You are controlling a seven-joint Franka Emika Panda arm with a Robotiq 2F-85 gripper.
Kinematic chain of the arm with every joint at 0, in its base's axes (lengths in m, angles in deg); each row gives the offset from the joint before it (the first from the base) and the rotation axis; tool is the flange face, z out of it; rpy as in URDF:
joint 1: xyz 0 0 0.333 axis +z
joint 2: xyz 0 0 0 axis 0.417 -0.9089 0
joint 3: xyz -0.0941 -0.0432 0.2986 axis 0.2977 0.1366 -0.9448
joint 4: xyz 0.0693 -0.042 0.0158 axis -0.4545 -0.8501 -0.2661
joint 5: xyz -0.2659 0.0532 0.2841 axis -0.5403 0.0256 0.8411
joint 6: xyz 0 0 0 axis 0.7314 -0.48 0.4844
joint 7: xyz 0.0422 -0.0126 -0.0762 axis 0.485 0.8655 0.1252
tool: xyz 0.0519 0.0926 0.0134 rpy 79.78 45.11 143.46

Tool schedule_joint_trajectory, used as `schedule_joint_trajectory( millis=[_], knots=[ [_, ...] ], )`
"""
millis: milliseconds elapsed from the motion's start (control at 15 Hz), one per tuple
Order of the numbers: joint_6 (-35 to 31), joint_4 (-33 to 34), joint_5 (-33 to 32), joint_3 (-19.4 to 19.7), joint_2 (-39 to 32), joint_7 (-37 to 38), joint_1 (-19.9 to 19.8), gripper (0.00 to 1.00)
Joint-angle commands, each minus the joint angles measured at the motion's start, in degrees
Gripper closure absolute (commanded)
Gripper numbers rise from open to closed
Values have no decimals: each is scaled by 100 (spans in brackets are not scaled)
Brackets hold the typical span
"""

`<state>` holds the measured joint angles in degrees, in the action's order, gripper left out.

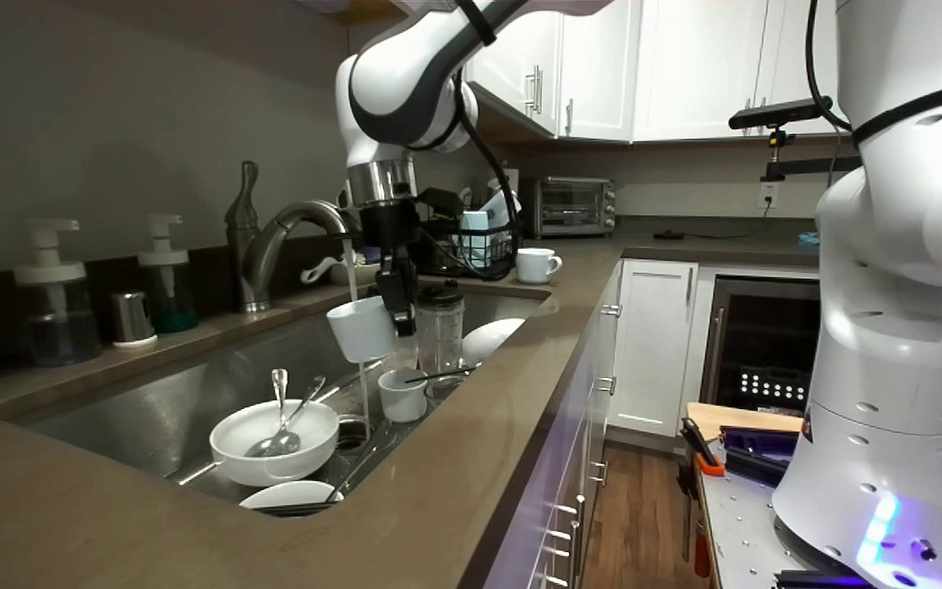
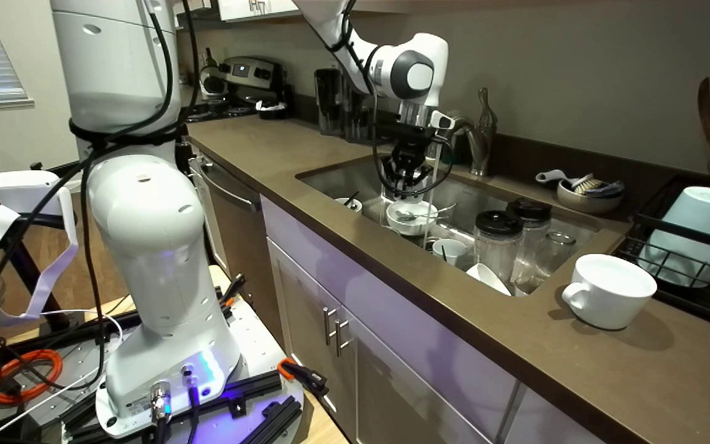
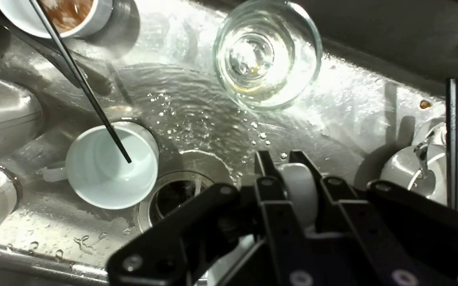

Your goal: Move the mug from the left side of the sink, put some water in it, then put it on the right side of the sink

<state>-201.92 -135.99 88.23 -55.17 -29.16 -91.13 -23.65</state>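
Over the sink (image 1: 148, 417), near-closed jaws pinch the mug (image 1: 362, 331) by its handle (image 3: 300, 192); best slide it level under the water (image 1: 351, 272).

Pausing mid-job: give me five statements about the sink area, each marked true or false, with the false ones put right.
1. The gripper holds the mug by its handle over the sink. True.
2. The mug stands upright in the sink. False: it is held tilted in the air.
3. Water runs from the faucet. True.
4. The sink holds glassware only. False: a bowl with a spoon in it is there too.
5. Another mug stands on the counter. True.
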Motion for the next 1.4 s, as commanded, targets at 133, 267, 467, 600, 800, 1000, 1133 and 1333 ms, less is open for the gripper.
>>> schedule_joint_trajectory(
  millis=[133,267,467,600,800,1000,1133,1333],
  knots=[
    [-180,-111,-159,84,173,213,-88,95],
    [-268,-105,-186,129,167,226,-101,95],
    [-403,-73,-292,186,150,307,-104,95],
    [-442,-42,-377,212,130,386,-113,95],
    [-327,9,-262,173,4,247,-148,84],
    [-327,8,-263,163,-59,247,-148,84],
    [-327,8,-263,162,-66,247,-148,84],
    [-327,8,-263,162,-66,247,-148,84]
  ],
)
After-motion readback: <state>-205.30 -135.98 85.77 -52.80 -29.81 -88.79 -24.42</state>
